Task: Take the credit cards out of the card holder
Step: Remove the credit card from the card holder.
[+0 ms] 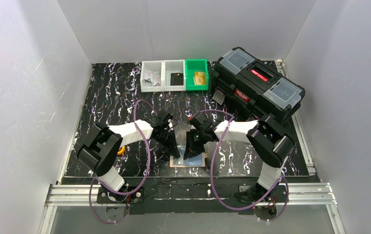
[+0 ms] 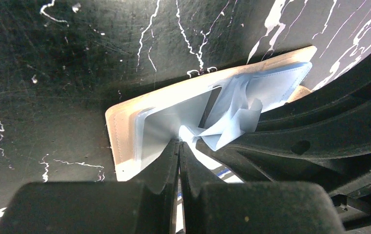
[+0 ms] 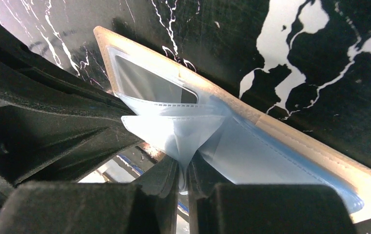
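black toolbox, red front badge: white lettering, a brand name perhaps, too small to read
red strip on toolbox handle: markings illegible
both wrist views: no readable text

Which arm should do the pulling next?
Probably right: the right gripper pinches the raised pale blue pocket of the card holder, ready to tug. The left gripper is clamped there too, steadying it.

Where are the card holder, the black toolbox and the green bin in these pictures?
card holder [image 2: 116, 141], left wrist view, on its cream border.
black toolbox [image 1: 251, 80], top view, on its lid.
green bin [image 1: 196, 87], top view, on its front wall.
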### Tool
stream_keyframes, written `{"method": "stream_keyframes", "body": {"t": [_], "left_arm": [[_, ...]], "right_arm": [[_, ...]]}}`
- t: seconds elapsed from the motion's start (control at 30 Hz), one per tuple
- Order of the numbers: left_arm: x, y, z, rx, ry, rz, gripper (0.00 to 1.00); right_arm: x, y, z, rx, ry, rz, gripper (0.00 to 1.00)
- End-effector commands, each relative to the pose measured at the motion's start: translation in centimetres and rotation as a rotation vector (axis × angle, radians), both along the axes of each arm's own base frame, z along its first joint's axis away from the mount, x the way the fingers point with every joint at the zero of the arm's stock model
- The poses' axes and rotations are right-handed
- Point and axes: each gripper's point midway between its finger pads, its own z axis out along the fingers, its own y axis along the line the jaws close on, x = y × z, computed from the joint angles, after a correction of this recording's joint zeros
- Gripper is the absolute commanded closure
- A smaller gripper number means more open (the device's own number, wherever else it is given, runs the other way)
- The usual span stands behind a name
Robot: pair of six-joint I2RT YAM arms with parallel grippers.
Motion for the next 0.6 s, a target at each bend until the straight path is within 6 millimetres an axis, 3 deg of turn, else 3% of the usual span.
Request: {"method": "stream_keyframes", "body": {"t": [0.0,0.13,0.23,0.4,0.57], "left_arm": [[0.2,0.0,-0.5,0.025,-0.008,0.008,1.0],[0.2,-0.6,-0.1,-0.004,-0.014,-0.005,1.0],[0.2,-0.8,0.1,-0.013,-0.022,-0.011,1.0],[0.4,-0.8,0.2,-0.013,-0.035,-0.016,1.0],[0.3,-1.6,0.2,-0.051,-0.019,-0.032,1.0]], "right_arm": [[0.4,0.6,0.1,0.061,-0.027,-0.003,0.84],[0.9,0.8,1.5,0.071,-0.057,-0.005,0.71],[1.6,0.8,3.4,0.069,-0.099,-0.012,0.54],[2.3,-0.3,4.8,0.002,-0.14,-0.041,0.36],[2.6,-1.5,5.5,-0.043,-0.172,-0.074,0.31]]}}
